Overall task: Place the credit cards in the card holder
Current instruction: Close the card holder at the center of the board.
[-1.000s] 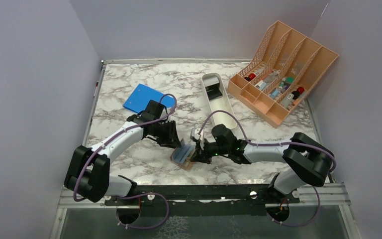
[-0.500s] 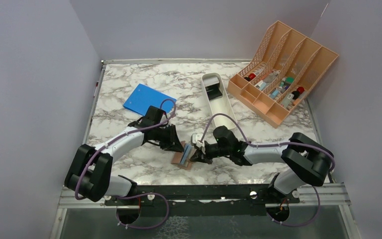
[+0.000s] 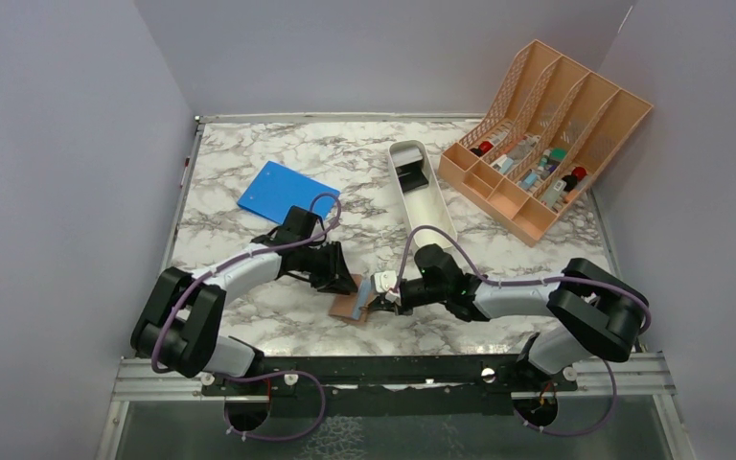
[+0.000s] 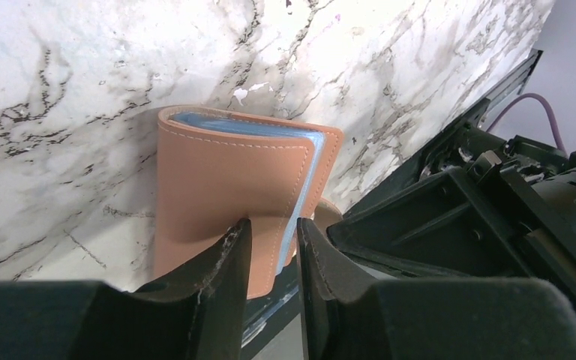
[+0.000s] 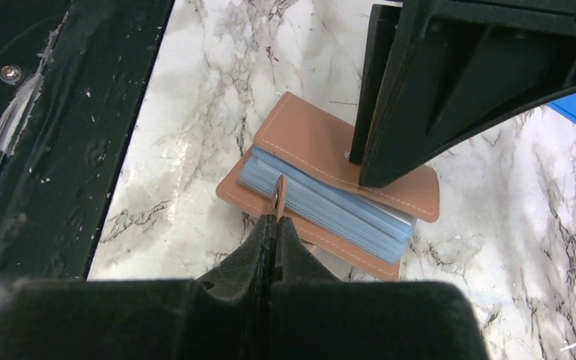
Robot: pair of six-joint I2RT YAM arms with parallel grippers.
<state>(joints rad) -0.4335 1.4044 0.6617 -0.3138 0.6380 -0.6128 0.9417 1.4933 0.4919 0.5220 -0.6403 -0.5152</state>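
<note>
The brown card holder [image 3: 348,307] lies near the table's front edge, folded over its pale blue-grey pockets [image 5: 330,206]. My left gripper [image 3: 342,280] stands on its top cover [image 5: 307,139] with a fingertip [image 5: 354,156] touching the leather. In the left wrist view the holder [image 4: 225,172] lies just beyond the left gripper [image 4: 271,229], whose jaws stand a narrow gap apart with nothing pinched. My right gripper [image 5: 276,221], also in the top view [image 3: 380,290], is shut on a thin brown tab [image 5: 279,193] seen edge-on at the holder's open side. No loose credit card is in view.
A blue notebook [image 3: 286,189] lies at the back left. A long white tray [image 3: 429,206] holds a dark object at the back centre. A peach lattice organiser [image 3: 541,134] with small items stands at the back right. The black base rail [image 3: 393,369] runs just in front of the holder.
The holder lay open with its pale inside showing; its cover is now folded over. My left gripper has come down onto the cover. My right gripper has turned in place.
</note>
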